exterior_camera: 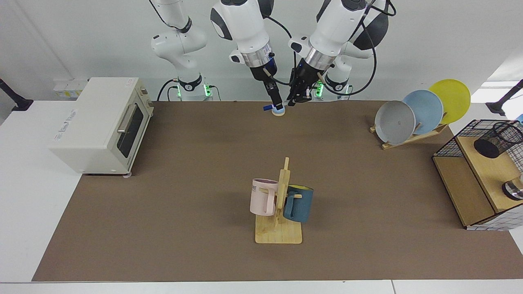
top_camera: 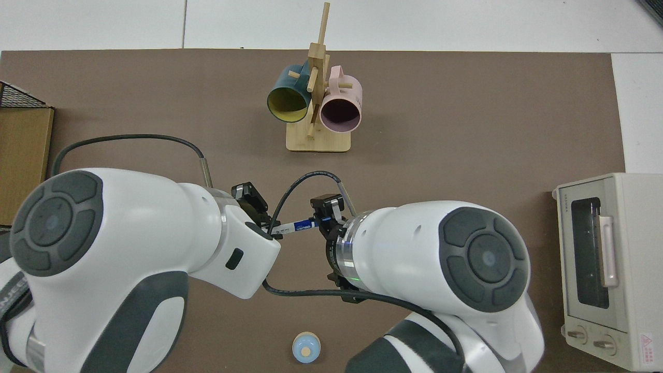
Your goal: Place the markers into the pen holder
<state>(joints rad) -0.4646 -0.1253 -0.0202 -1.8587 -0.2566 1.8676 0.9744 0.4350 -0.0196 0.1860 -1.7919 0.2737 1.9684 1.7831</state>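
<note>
Left claw [exterior_camera: 276, 103] tight around level marker [top_camera: 292, 227], cap [exterior_camera: 267, 107] outward, long axis toward right claw [exterior_camera: 295, 98] just beside.

Two glossy white arms with dark grey joint caps, silver wrist rings, looping black cables (green lights at bases).

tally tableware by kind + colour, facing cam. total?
Plates: 3 – grey plate, blue plate, yellow plate, all in the plate rack
Mugs: 2 – pink mug, dark blue mug, both on the mug tree
Total: 5
</note>
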